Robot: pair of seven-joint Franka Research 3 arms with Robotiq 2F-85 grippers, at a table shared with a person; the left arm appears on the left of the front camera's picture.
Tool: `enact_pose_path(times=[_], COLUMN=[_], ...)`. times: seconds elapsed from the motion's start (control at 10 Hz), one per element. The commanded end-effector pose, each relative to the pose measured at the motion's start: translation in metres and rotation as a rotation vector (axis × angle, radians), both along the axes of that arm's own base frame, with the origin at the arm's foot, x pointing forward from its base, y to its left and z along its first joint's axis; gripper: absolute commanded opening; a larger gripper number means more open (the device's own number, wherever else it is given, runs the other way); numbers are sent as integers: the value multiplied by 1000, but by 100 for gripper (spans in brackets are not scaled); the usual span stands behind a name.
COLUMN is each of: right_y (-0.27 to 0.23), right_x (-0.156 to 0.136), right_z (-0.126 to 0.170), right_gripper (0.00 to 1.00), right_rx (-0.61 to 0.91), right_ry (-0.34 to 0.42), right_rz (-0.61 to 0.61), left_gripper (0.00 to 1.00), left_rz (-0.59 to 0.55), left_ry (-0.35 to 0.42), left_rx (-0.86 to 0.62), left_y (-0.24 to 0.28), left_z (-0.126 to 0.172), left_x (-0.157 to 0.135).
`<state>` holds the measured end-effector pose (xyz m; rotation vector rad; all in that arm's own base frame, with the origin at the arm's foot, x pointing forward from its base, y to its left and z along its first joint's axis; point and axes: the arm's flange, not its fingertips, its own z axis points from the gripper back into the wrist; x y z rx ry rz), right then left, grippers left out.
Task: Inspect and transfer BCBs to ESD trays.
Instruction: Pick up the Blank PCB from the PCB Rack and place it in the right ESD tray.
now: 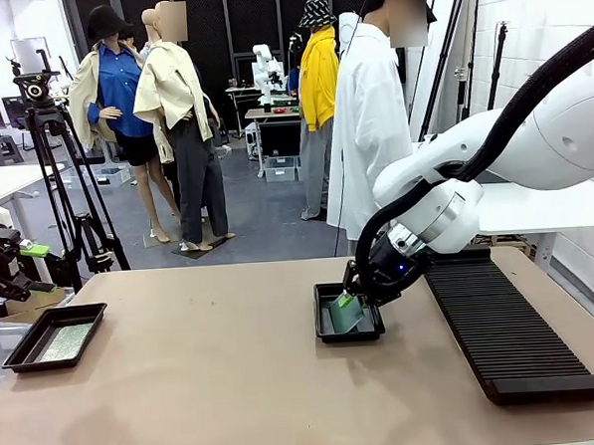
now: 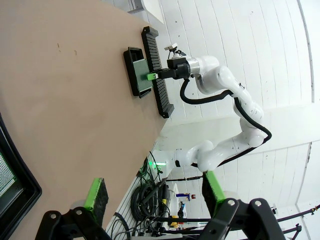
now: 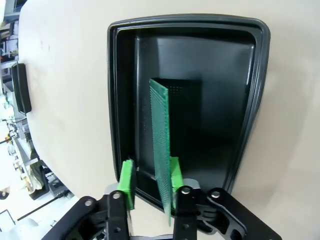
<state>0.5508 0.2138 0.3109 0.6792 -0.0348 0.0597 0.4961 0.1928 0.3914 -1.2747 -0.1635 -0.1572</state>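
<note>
Two shallow black rectangular plastic trays with raised sloped rims sit on the tan table (image 1: 206,387): the centre tray (image 1: 321,316) under the right arm, and the left tray (image 1: 15,361) near the table's left edge, which already carries a thin green rectangular circuit board (image 1: 64,341) lying flat on its floor. The right gripper (image 3: 149,175) hangs over the near rim of the centre tray with a second green circuit board (image 3: 161,135) between its green pads (image 3: 127,182). Its jaws stand wider apart than the board is thick. The board leans against one pad and a clear gap shows to the other, so the grip looks released rather than clenched. That board stands on edge, not flat. Its long axis runs straight out from the fingers toward the tray's far wall, and its far end is down inside the tray, apparently on the floor. The coming move likely turns on this: the board has to tip onto its broad face within the rim, and the gripper must back off along that same axis without dragging it. A long black ribbed slotted rack (image 1: 506,321) lies just beside this tray. The left gripper (image 2: 154,192) is spread wide and holds nothing, well apart from this tray, so the right arm is much the nearer.
</note>
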Motion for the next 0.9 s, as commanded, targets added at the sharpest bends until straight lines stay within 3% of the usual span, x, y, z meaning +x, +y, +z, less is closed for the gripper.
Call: enact_pose_path(times=[0.0,0.1,0.5,0.8], right_y=[8,10,24,26], right_x=[-5,-9,-37,-46], right_z=[15,23,61,66], right_gripper=[89,100,100,100], right_rx=[-40,-59,-190,-229], right_ry=[17,13,-23,11], right_rz=[-16,-16,2,15], left_gripper=[100,100,100,100], left_rz=[-3,-3,-3,-3], left_ry=[-4,-4,-4,-4], left_rx=[6,6,6,6], left_y=[1,1,1,1], left_z=[2,2,2,2], left_x=[1,1,1,1])
